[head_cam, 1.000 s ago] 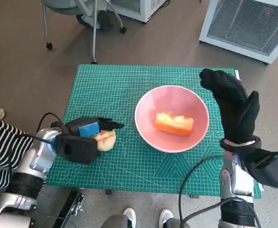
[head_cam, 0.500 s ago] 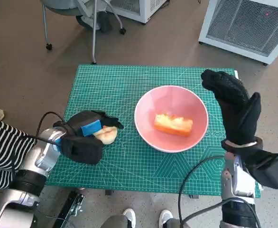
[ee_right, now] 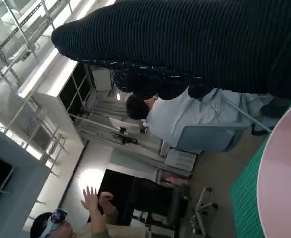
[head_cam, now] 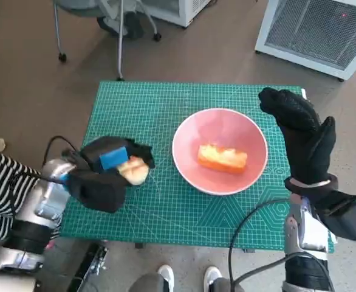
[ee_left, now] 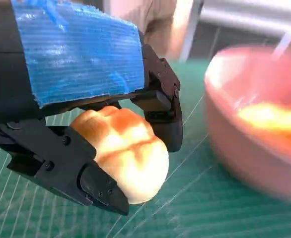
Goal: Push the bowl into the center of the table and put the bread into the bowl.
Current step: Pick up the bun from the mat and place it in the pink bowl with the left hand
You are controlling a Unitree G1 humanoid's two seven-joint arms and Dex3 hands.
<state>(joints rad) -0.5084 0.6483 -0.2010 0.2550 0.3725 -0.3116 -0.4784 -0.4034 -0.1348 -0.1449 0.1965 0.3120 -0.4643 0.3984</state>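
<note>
Over the last second the left hand (head_cam: 102, 170) has lifted the bread roll (head_cam: 133, 170) a little off the mat and turned toward the pink bowl (head_cam: 190, 131), so the carry into the bowl looks begun. It clasps the roll at the bowl's nine o'clock, just beside the rim, the roll's long axis pointing roughly three o'clock at the bowl. The right hand (head_cam: 299, 137) stands released, fingers apart, at the bowl's three o'clock; a orange bread slice (head_cam: 222, 158) already lies inside.
</note>
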